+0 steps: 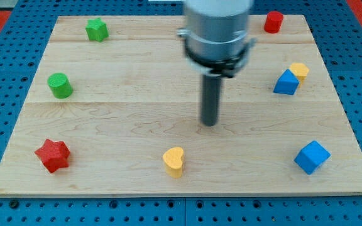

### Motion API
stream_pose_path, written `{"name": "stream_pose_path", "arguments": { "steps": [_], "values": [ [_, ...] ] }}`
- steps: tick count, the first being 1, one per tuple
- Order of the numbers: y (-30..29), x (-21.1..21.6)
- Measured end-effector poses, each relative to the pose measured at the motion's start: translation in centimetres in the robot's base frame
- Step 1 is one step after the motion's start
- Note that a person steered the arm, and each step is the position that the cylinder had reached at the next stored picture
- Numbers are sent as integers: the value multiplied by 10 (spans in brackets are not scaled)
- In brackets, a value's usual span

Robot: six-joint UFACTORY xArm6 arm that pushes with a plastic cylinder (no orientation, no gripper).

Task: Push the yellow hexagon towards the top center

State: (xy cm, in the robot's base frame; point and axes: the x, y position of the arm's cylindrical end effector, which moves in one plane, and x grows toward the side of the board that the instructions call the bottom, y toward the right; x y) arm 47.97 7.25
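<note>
The yellow hexagon (300,69) sits near the view's right edge, touching the upper right of a blue block (286,83). My tip (209,123) rests on the board near its middle, well to the left of and below the yellow hexagon, with open wood between them. The rod hangs from the grey arm head (217,31) at the view's top center.
A yellow heart (174,162) lies below my tip. A red star (53,155) is at bottom left, a green cylinder (60,85) at left, a green star (96,29) at top left, a red cylinder (273,22) at top right, a blue cube (312,157) at bottom right.
</note>
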Motion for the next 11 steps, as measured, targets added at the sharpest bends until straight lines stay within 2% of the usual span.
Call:
{"name": "stream_pose_path", "arguments": {
  "steps": [2,3,4,6,9,11],
  "values": [
    [151,-9],
    [183,-22],
    [196,-58],
    [179,-83],
    [86,-167],
    [90,-130]
  ]
}}
